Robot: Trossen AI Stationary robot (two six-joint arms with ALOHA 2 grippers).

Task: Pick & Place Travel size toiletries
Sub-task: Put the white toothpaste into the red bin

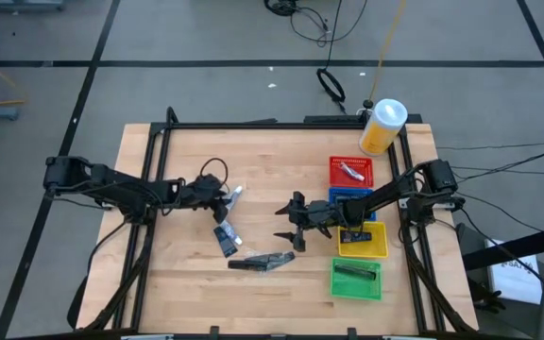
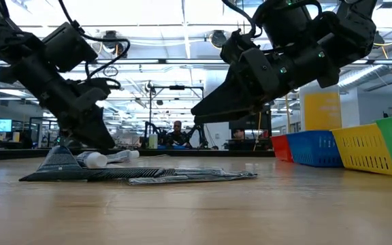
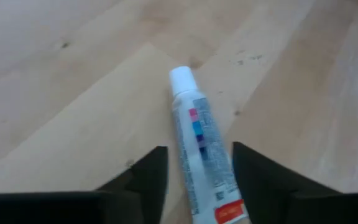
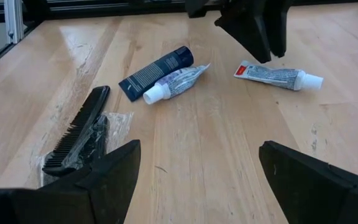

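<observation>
A white toothpaste tube with a white cap lies flat on the wood. My left gripper is open above its crimped end, one finger on either side, near the table's left middle. From the right wrist view the left gripper's fingers stand just over the white toothpaste tube. A dark blue tube, a small white-capped tube and a black comb in clear wrap lie nearby. My right gripper is open above the table's middle, touching nothing.
Four small baskets stand in a row on the right: red with a white item inside, blue, yellow, green with a dark item. A yellow canister stands at the far right corner. Bare wood lies near the left edge.
</observation>
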